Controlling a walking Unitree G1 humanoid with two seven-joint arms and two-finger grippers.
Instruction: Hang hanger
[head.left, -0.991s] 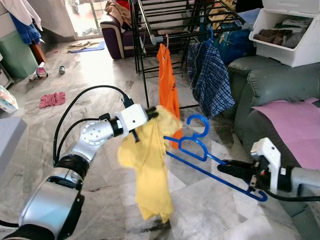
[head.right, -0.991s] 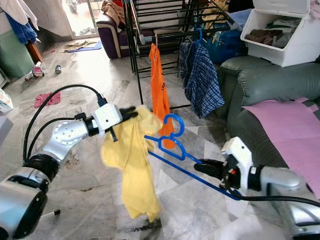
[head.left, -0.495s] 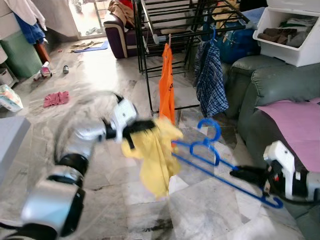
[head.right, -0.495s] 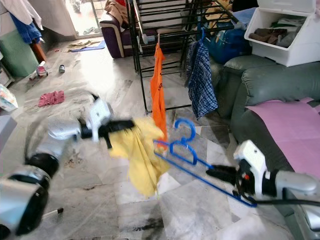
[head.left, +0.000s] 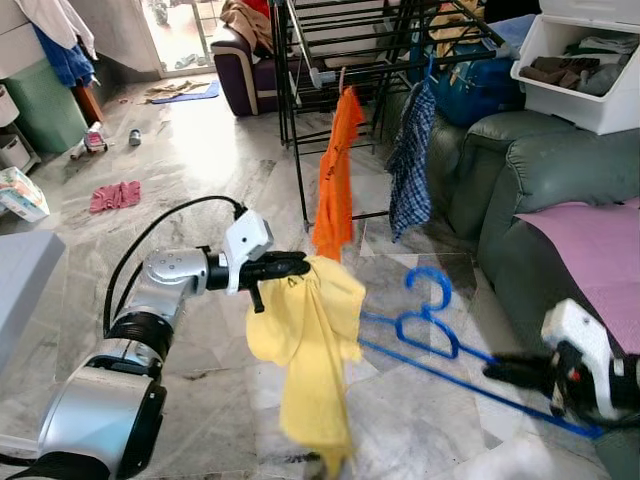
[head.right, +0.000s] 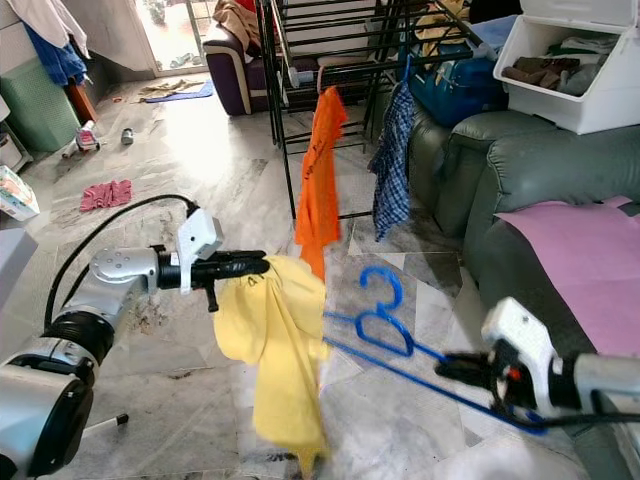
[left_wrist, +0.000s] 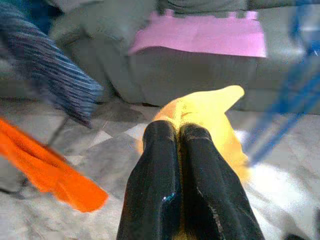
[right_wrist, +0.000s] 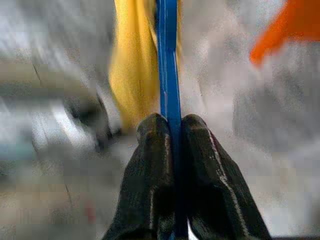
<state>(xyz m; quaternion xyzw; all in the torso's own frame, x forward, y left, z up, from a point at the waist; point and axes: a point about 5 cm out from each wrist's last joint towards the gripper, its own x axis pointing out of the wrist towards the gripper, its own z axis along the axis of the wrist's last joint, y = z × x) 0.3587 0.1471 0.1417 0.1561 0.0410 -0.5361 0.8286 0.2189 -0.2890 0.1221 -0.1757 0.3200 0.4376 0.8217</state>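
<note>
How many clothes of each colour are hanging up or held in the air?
Yellow garment, held by the left end effector: 1
Orange garment, on the drying rack: 1
Blue checked shirt, on the rack: 1
Total: 3

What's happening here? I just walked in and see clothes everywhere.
The robot is getting laundry onto a hanger. Its left gripper is shut on a yellow shirt, which dangles above the floor. Its right gripper is shut on one end of a blue hanger, hook pointing up, held beside the shirt. The shirt is not on the hanger yet. Ahead, an orange shirt and a plaid shirt hang on the drying rack.
</note>
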